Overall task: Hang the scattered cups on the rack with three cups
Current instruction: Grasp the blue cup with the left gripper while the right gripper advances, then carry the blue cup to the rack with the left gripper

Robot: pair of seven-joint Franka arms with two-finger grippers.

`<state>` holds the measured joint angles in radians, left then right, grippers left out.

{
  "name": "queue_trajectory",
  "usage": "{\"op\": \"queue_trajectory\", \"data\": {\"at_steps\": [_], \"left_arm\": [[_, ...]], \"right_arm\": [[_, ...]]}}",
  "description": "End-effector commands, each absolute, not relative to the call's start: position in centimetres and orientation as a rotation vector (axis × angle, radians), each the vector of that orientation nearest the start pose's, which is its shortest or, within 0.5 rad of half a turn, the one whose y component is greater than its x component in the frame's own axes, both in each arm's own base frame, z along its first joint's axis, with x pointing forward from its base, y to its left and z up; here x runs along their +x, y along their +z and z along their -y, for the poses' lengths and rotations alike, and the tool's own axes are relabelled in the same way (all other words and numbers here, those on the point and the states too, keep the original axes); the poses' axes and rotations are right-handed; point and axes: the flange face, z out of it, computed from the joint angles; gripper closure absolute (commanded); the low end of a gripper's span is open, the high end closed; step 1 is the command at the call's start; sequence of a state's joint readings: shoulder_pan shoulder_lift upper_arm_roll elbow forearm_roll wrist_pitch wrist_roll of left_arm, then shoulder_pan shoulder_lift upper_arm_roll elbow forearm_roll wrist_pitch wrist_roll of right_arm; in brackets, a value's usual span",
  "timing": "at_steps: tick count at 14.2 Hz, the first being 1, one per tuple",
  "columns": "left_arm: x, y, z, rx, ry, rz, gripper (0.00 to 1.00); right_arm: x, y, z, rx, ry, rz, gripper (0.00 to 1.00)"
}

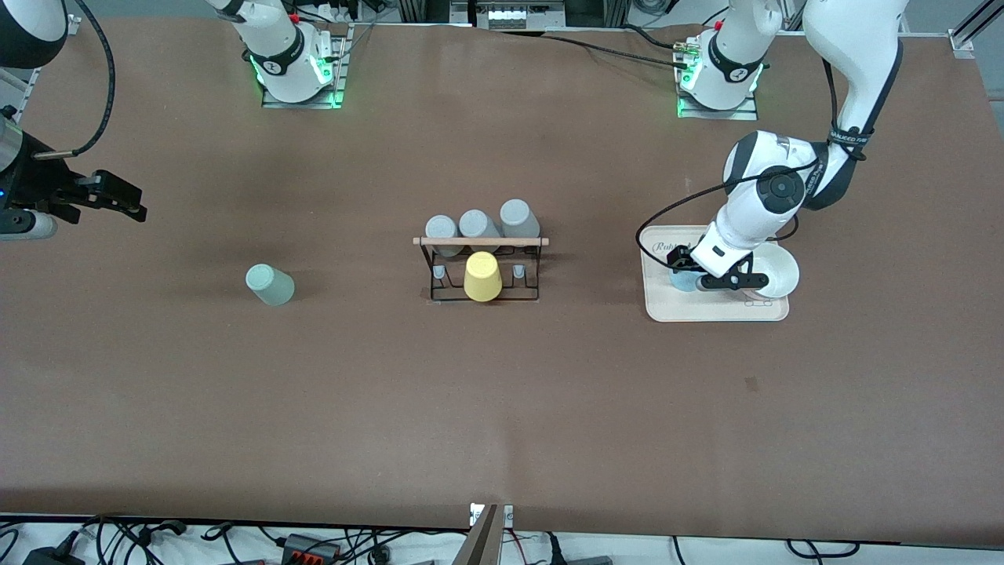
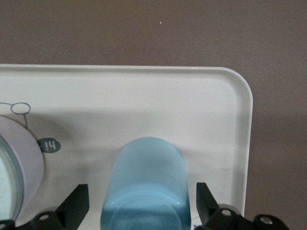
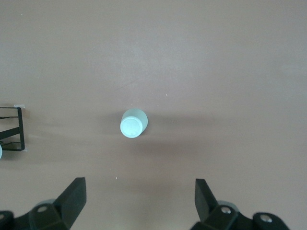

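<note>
- On the counter (image 1: 502, 392), the rack (image 1: 485, 271) stands mid-way between the two arms, with three grey cups (image 1: 480, 226) on its pegs nearer the bases and a yellow cup (image 1: 481, 276) on its camera-side row; on that side the pegs flanking the yellow cup look bare, so those seem the targets.
- Toward the left arm's end, the tray (image 1: 710, 310) holds a white bowl (image 1: 776, 271) and the blue cup (image 2: 146, 184), which stands base-up beside the bowl.
- The left end effector (image 1: 712, 275) is down over the tray, its fingers (image 2: 76, 206) spread on either side of the blue cup and not yet touching it.
- To do this step well, I judge it should close square on the cup's sides, low enough that the taper does not squeeze it out, and clear of the bowl.
- A straight lift before any sideways move would likely keep the cup off the tray's rim.
- Toward the right arm's end, the green cup (image 1: 271, 285) stands alone on bare counter, base-up, well apart from the rack.
- The right end effector (image 1: 118, 196) waits high over that end, fingers (image 3: 72, 199) spread and empty.
</note>
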<state>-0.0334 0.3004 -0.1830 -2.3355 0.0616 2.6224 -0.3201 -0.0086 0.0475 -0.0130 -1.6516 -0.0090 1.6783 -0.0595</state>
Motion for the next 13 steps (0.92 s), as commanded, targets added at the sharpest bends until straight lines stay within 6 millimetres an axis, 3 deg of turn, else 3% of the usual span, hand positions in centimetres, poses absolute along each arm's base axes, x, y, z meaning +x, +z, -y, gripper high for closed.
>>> {"op": "queue_trajectory", "data": {"at_steps": [1, 3, 5, 7, 10, 13], "left_arm": [[50.1, 21.0, 11.7, -3.155, 0.0, 0.06, 0.4], [50.4, 21.7, 11.7, -3.153, -0.013, 0.051, 0.58], [51.0, 23.6, 11.6, -3.152, -0.054, 0.058, 0.6], [53.0, 27.0, 12.1, -3.141, -0.054, 0.059, 0.59], [57.5, 33.3, 14.8, -3.126, 0.041, 0.039, 0.57], [60.9, 38.3, 20.7, -3.147, 0.076, 0.027, 0.57]], "right_arm": [[58.0, 55.7, 1.2, -3.142, 0.058, 0.066, 0.0], [58.1, 55.2, 1.3, -3.142, 0.075, 0.063, 0.0], [58.4, 54.1, 1.4, -3.14, 0.108, 0.061, 0.0], [59.1, 52.5, 1.2, -3.14, 0.14, 0.069, 0.0], [59.7, 51.1, 0.6, -3.136, 0.166, 0.085, 0.0], [59.8, 50.9, 0.5, -3.134, 0.169, 0.085, 0.0]]}}
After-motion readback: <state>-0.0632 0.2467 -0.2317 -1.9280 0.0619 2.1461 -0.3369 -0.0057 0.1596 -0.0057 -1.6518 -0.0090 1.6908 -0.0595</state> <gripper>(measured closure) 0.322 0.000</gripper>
